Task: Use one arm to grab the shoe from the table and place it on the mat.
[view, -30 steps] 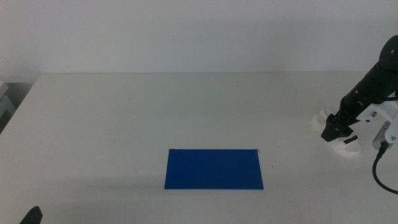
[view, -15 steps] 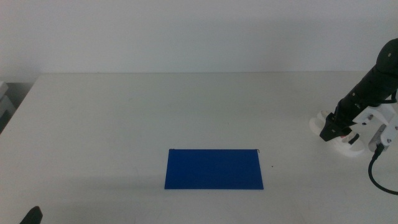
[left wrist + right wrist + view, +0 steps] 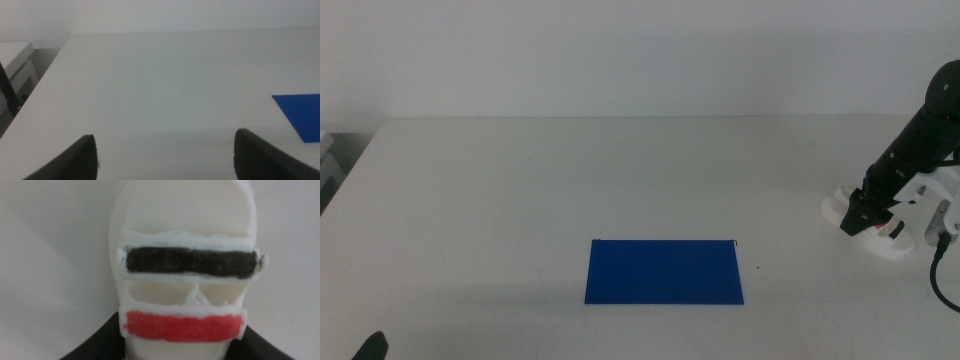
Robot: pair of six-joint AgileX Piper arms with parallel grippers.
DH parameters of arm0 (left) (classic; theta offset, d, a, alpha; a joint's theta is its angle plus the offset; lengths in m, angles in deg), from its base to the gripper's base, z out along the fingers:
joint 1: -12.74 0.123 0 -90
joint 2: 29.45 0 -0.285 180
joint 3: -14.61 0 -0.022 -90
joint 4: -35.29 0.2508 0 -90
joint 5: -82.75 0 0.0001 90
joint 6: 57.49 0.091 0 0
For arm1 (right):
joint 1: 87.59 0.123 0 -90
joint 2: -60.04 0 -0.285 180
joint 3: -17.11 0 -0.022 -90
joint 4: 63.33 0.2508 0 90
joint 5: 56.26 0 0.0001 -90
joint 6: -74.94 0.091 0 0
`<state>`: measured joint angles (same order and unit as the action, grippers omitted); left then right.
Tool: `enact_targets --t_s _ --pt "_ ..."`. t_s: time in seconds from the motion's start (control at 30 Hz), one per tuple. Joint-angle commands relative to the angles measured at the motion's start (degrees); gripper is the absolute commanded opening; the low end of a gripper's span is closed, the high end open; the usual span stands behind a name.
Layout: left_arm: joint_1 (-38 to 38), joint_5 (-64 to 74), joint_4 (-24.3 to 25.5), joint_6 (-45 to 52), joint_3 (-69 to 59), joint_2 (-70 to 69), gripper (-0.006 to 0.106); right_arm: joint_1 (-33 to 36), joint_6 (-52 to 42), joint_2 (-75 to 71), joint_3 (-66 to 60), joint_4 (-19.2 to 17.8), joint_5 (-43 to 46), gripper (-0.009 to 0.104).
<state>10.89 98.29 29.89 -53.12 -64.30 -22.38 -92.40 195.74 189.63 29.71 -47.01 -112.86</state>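
Note:
At the table's right side lies the shoe [image 3: 892,244], a white sandal. My right gripper [image 3: 865,214] has come down over its middle from the right. In the right wrist view the shoe [image 3: 185,230] fills the picture, showing a black strap and a red strap, and the right gripper [image 3: 182,352] has its dark jaws pressed against both sides of the sole. The dark blue mat [image 3: 665,272] lies flat near the front middle of the white table [image 3: 570,180], well left of the shoe. My left gripper [image 3: 162,160] waits open at the front left corner [image 3: 370,347].
A corner of the mat [image 3: 300,112] shows in the left wrist view. A pale box-like object [image 3: 328,165] stands beyond the table's left edge. The right arm's cable [image 3: 932,275] hangs near the right edge.
The right gripper has sunk lower onto the shoe, and the shoe has shifted slightly toward the front right. The left arm has not moved.

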Motion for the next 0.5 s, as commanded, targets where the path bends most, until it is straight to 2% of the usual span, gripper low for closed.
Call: enact_targets --t_s 0.0,0.07,0.13,0.33,0.47 --pt "-0.2 -4.6 -0.4 -0.3 -0.4 -0.8 0.094 0.0 0.0 -3.5 2.4 1.8 -3.8 -0.004" --pt "-0.2 -4.6 -0.4 -0.3 -0.4 -0.8 0.094 0.3 0.1 -3.5 4.0 2.3 -6.4 -0.004" --pt "-0.2 -4.6 -0.4 -0.3 -0.4 -0.8 0.094 1.2 0.8 -3.5 6.6 0.9 -8.9 -0.004" --pt "-0.2 -4.6 -0.4 -0.3 -0.4 -0.8 0.094 7.4 2.1 -3.4 16.8 -8.7 -15.7 -0.004" --pt "-0.2 -4.6 -0.4 -0.3 -0.4 -0.8 0.094 12.0 2.1 -3.4 20.3 -11.2 -17.1 -0.004"
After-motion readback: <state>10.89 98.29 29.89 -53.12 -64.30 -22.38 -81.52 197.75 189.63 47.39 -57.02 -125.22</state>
